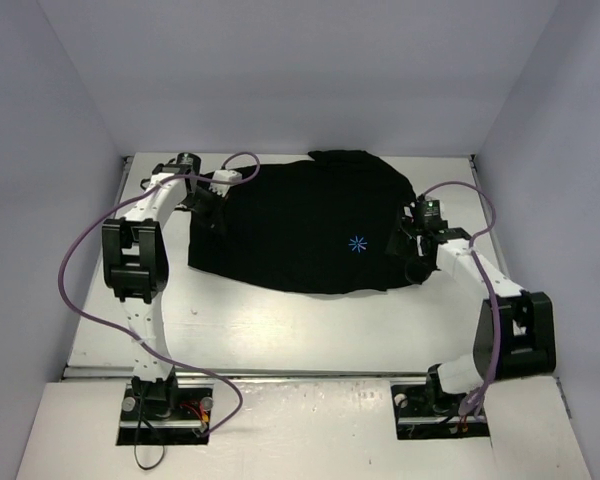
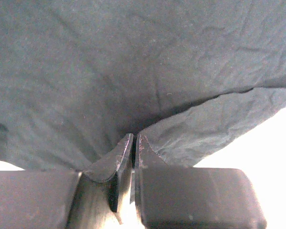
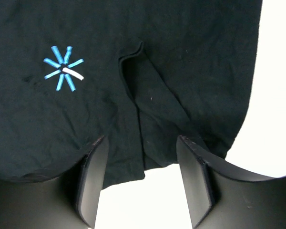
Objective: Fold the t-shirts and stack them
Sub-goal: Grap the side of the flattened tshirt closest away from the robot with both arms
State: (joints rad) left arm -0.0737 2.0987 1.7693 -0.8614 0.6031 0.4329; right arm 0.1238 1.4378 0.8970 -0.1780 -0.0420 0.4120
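1. Left gripper [image 2: 133, 139]: black fingers pressed together, no gap betw. tips. Pinching an edge of cloth, w/ creases fanning out from the tips. Sits at garment's left side in top view.
2. Right gripper [image 3: 143, 143]: jaws apart, nothing held. Fingers straddle garment's near hem, low over it; can't tell if they touch the cloth.
3. Black soft-fabric t-shirt [image 1: 290, 225]: 1 pc, spread mostly flat on table betw. the two grippers.
   - Ahead of left gripper it fills the wrist view. A flap runs off to right of the tips, overlapping the main panel.
   - Ahead of right gripper, a small folded-over flap w/ curled edge lies in line w/ the jaw gap.
4. Small blue starburst print [image 3: 63, 68]: on t-shirt, ahead & to left of right gripper's left finger; one white stroke in it. In top view, just left of right gripper.
5. White flat table [image 1: 280, 330]: bare surface shows betw. & to right of right gripper's fingers, also at lower right of left gripper.
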